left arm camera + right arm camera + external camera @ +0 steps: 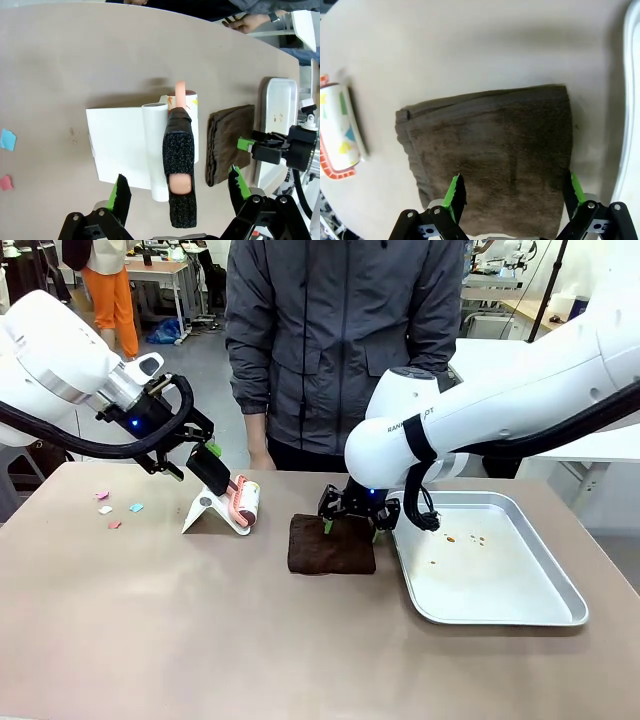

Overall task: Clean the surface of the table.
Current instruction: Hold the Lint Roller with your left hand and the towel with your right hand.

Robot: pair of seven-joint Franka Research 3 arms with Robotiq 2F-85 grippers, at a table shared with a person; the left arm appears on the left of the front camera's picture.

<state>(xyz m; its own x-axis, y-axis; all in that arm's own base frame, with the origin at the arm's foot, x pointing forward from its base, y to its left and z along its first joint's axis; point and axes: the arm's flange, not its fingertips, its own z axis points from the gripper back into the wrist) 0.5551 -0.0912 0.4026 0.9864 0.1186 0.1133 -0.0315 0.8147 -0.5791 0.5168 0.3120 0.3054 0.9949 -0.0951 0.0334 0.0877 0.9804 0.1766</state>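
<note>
The left hand stood with its fingers apart on either side of the black foam handle of the lint roller, which leaned on its white stand. The pads looked clear of the foam on both sides. The right hand hung over the folded brown cloth, fingers likewise spread and gripping nothing.

The desk spread wide beneath it all, with a few coloured paper scraps lying well apart on the robot's left and the silver tray just beside the cloth.

The step in hand seemed to be the pick-up of both tools. For the roller, a good grasp would centre on the foam and close squarely across it — a skewed pinch might tip the light stand. For the cloth, the fingers should go down until they met the fabric and gather a fold, not skate over the top layer.
</note>
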